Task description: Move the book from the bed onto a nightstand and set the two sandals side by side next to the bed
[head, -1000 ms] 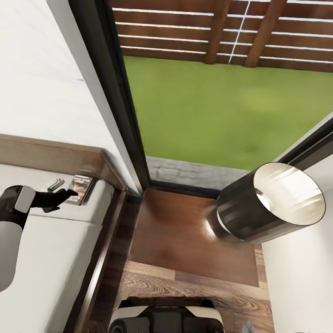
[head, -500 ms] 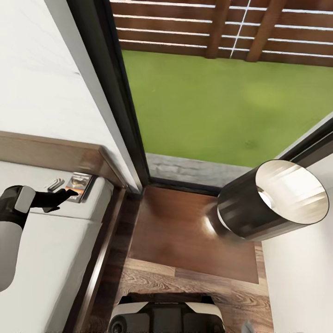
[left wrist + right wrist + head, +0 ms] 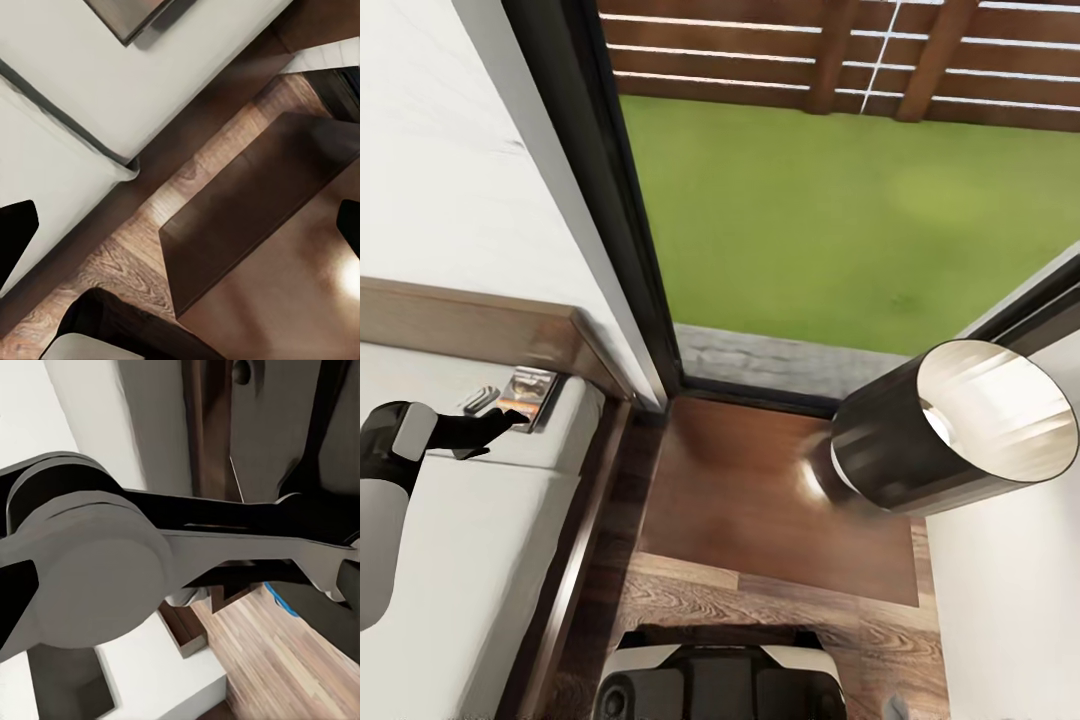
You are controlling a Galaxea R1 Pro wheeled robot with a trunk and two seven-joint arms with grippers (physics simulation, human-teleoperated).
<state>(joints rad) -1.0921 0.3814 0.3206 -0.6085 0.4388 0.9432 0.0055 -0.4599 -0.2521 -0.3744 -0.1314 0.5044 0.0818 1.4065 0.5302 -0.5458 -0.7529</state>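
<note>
One book (image 3: 528, 397) is seen lying on the bed (image 3: 480, 540) near its headboard corner, with the left gripper (image 3: 500, 424) just at its edge, fingers spread apart. One nightstand (image 3: 760, 500) is wedged between bed and wall; one lamp (image 3: 950, 430) is standing upright at its far right side. Right gripper state can't be told.

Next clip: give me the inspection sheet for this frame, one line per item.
Surface: mattress off-white, bare near the arm.
Job's things: book flat on the bed's corner by the headboard; nightstand glossy top, carries a lamp.
Clutter: small grey object beside the book.
Grippers: left gripper at the book's edge, fingers apart in the wrist view; right state unclear.
Cables: nothing seen.
Surroundings: window onto lawn, plank floor.
</note>
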